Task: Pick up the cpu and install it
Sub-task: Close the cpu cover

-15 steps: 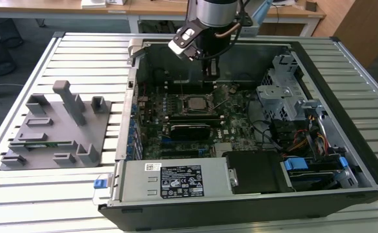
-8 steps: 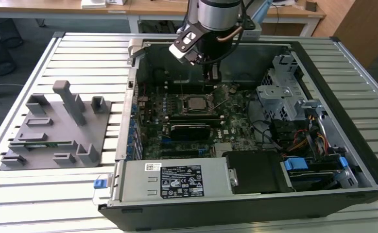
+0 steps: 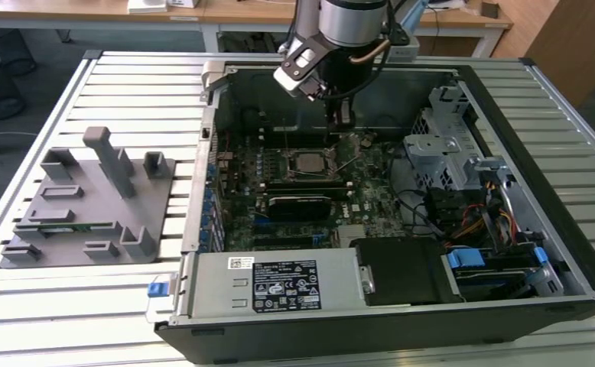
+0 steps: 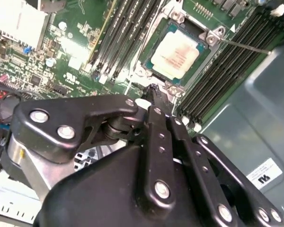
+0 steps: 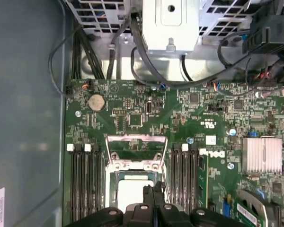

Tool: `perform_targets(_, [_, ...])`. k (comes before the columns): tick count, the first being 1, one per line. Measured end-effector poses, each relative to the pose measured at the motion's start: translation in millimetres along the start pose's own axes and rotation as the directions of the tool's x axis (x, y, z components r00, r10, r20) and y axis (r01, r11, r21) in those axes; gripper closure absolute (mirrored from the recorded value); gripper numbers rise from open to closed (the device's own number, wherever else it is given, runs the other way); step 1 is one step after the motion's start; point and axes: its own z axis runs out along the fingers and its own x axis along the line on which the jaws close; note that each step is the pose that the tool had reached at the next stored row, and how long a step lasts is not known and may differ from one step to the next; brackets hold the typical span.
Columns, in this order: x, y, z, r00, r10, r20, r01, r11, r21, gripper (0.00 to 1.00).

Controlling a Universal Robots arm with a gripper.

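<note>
Shows the gripper (image 4: 151, 90) with fingers pressed together and nothing held, tips poised just beside the socket (image 4: 146, 52). Places the cpu (image 4: 179, 53) flat inside that socket, silvery top up, apparently seated, with the hold-down frame (image 5: 137, 150) raised. Sets memory slots (image 4: 227, 56) on 2 sides, the motherboard (image 5: 146, 109) inside the open case (image 3: 379, 329), and the grey tray (image 3: 73, 200) well apart at the exterior view's left.

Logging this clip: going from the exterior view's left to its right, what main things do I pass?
grey plastic tray → cpu → silver drive cage
</note>
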Motion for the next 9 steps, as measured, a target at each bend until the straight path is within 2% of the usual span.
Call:
perform_targets(2, [-0.1, 0.1, -3.5, 1.0, 0.0, 0.0, 0.0, 1.0, 0.0, 0.89])
perform_targets(4, [-0.1, 1.1, -3.8, 1.0, 0.0, -0.0002, 0.0, 1.0, -0.0001, 0.89])
perform_targets(9, [0.0, 14.1, -3.7, 1.0, 0.0, -0.0001, 0.0, 1.0, 0.0, 0.89])
